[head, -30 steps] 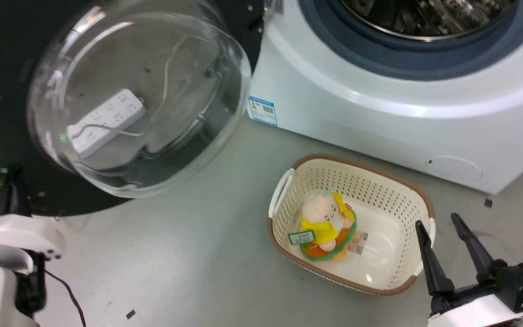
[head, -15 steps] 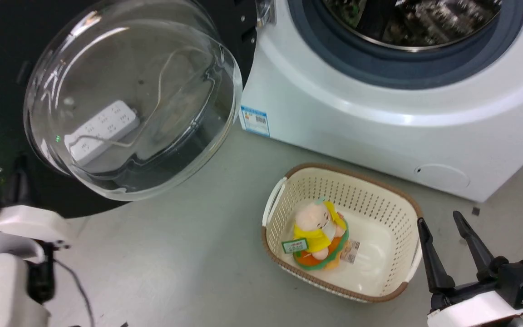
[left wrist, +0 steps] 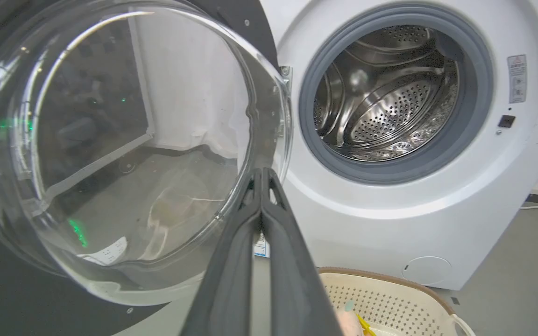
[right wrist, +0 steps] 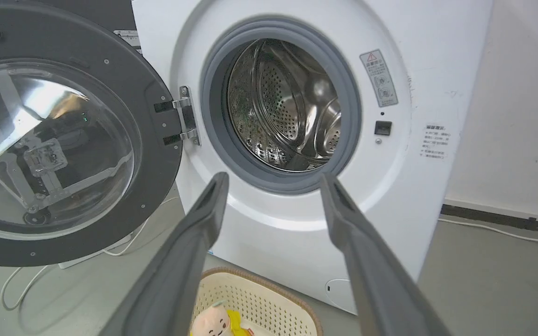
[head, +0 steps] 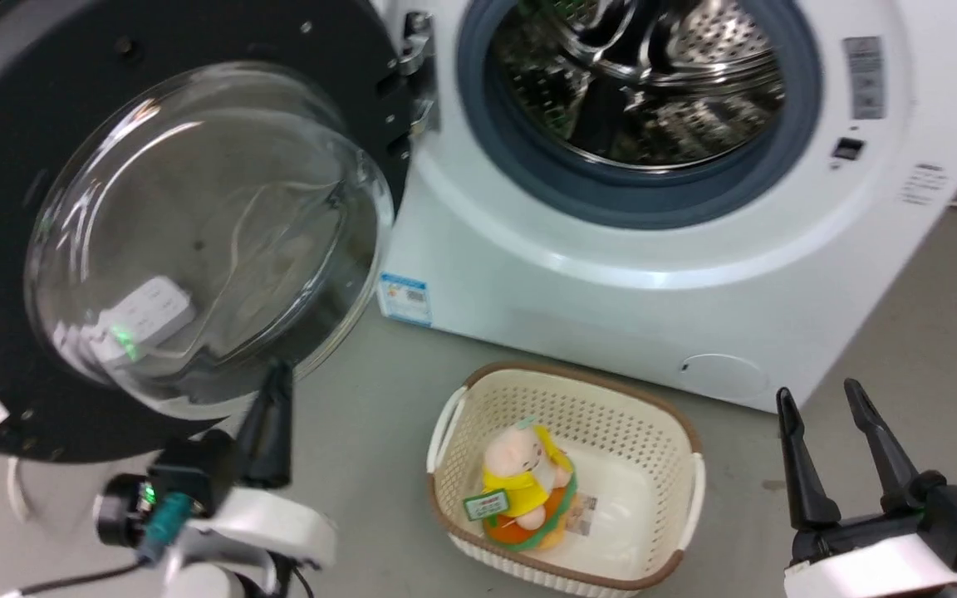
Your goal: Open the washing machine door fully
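Found door (head: 196, 50) swung far left, left gripper (head: 279, 374) pinched shut beside its glass (head: 196, 232) (for pushing, likely), right gripper (head: 817, 392) spread, parked near right.

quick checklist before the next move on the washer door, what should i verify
1. Washing machine door swung wide, drum fully exposed: ok.
2. Left gripper shut and empty, close to the door; touching it: cannot tell.
3. Right gripper open, empty, away from the door: ok.
4. Basket on the floor beside the door, apart from it: ok.
5. Power strip seen through the door; room behind for more swing: cannot tell.
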Robot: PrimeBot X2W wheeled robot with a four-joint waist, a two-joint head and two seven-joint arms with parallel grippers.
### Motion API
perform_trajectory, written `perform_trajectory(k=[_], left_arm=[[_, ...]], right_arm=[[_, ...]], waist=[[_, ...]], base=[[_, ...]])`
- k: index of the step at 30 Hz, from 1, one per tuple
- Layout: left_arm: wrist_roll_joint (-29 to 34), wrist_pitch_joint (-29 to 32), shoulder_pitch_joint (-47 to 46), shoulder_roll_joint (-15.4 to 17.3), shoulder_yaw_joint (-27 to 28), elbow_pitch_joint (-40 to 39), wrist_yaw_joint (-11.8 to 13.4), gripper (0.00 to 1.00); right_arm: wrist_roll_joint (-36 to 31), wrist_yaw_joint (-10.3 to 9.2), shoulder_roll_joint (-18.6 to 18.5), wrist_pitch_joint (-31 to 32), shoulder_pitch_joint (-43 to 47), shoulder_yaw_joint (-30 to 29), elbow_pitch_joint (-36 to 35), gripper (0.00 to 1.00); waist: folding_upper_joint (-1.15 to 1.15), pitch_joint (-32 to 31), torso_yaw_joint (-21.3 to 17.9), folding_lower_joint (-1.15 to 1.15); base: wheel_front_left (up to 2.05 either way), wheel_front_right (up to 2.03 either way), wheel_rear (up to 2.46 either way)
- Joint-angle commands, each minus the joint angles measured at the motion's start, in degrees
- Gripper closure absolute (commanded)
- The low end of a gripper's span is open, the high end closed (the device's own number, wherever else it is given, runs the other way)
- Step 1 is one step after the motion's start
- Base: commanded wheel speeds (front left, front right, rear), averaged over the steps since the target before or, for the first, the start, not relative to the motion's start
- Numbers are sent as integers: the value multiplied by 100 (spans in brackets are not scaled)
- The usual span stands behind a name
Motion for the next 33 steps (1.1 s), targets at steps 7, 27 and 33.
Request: perform_trajectory(k=[7, 27, 33], left_arm=[[215, -30, 619, -298, -46, -316, -76, 100], [695, -30, 1350, -730, 263, -133, 18, 0], [740, -30, 1360, -780, 260, -195, -5, 0]], right_arm=[[-169, 6, 163, -25, 233, -128, -161, 0], [-172, 6, 257, -26, 505, -28, 28, 0], [-169, 6, 260, -26, 483, -33, 78, 0]], waist=[[0, -385, -718, 1], [0, -425, -1858, 1], [0, -399, -1786, 1]], base=[[0, 0, 0], [0, 0, 0], [0, 0, 0]])
